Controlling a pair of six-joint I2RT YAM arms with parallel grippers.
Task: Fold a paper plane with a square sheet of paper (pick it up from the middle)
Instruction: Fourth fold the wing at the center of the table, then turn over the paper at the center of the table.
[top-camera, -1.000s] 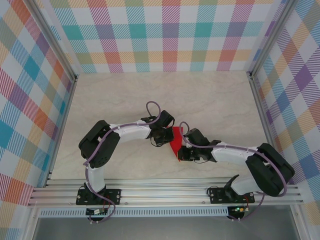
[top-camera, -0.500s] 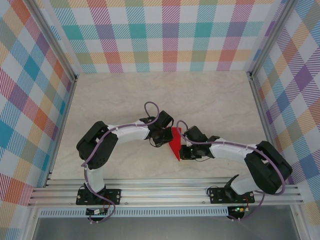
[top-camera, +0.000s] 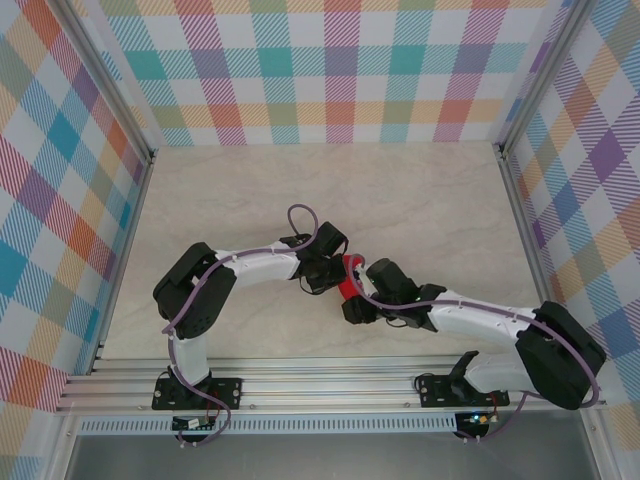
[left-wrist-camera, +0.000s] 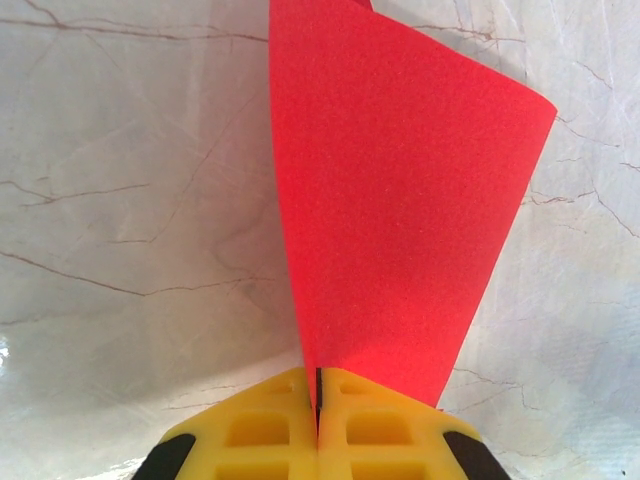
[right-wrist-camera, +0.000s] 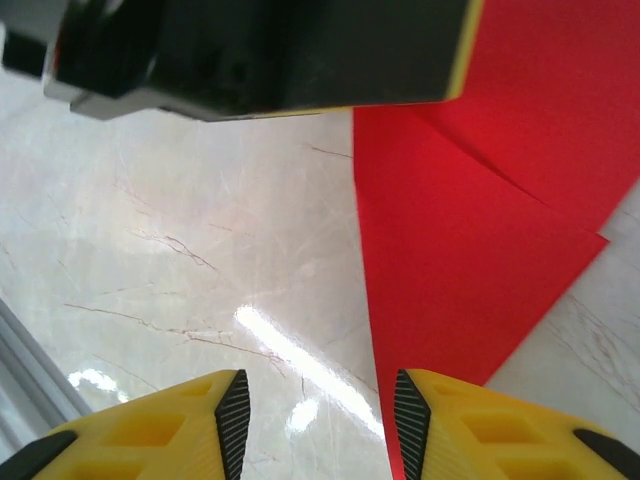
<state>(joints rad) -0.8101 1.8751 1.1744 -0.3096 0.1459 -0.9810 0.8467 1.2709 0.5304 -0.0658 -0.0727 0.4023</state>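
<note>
Near edge: both arms are bolted to the aluminium rail (top-camera: 330, 385) and reach in to meet mid tabletop (top-camera: 430, 200). The right end effector (top-camera: 356, 303) is the nearer one, with jaws apart at a moderate gap and nothing gripped. Right wrist view: the red paper plane (right-wrist-camera: 450, 270) tapers down between the yellow fingers (right-wrist-camera: 430, 420), hard by the one on the picture's right; can't tell if it touches. A diagonal fold line shows on it. Just beyond, the left end effector (top-camera: 328, 275) is clamped fully closed on the plane's narrow end. Left wrist view: the paper fans out wider away from the pinch, above the marble-pattern surface. From above, only a red sliver shows between the two end effectors. Behind: bare tabletop, then plaid walls (top-camera: 340, 70).
</note>
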